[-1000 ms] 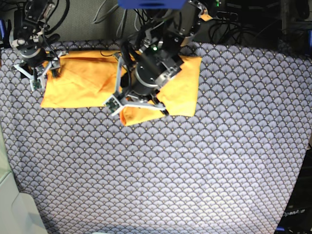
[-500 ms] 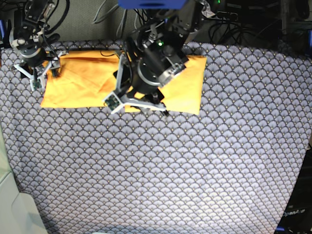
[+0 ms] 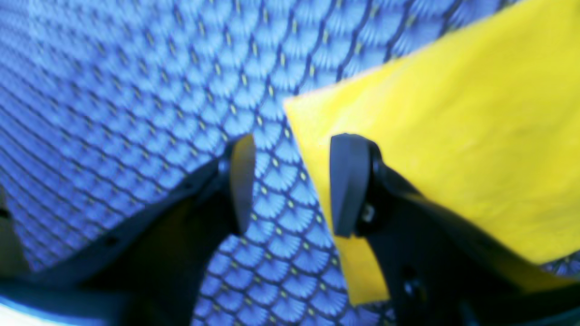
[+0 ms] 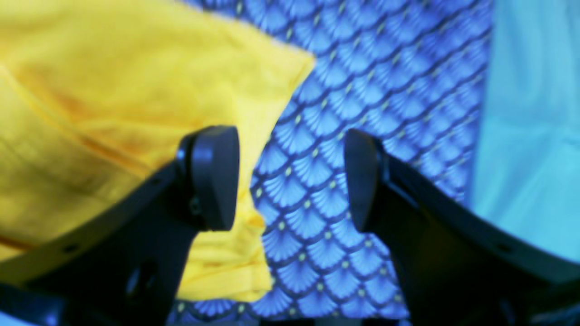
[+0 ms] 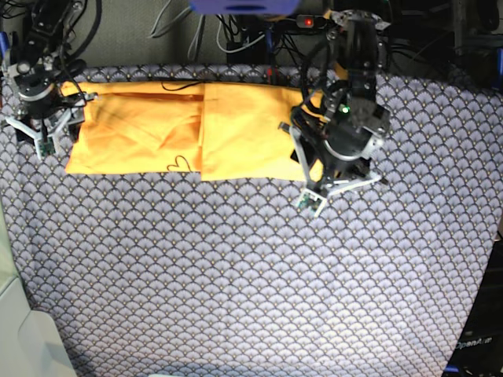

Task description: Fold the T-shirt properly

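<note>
The yellow-orange T-shirt lies flat along the back of the table, with a folded layer over its right part. A thin dark thread curls at its front edge. My left gripper hovers at the shirt's front right corner. In the left wrist view it is open and empty, one finger over the shirt. My right gripper is at the shirt's left end. In the right wrist view it is open and empty, one finger over the shirt.
A scale-patterned cloth covers the table. A pale object stands off the front left corner and shows as a light band in the right wrist view. Cables and equipment crowd the back edge.
My left gripper let go of the shirt's lifted front fold and moved right to the shirt's right end. The shirt now lies flat. My right gripper shifted slightly left.
</note>
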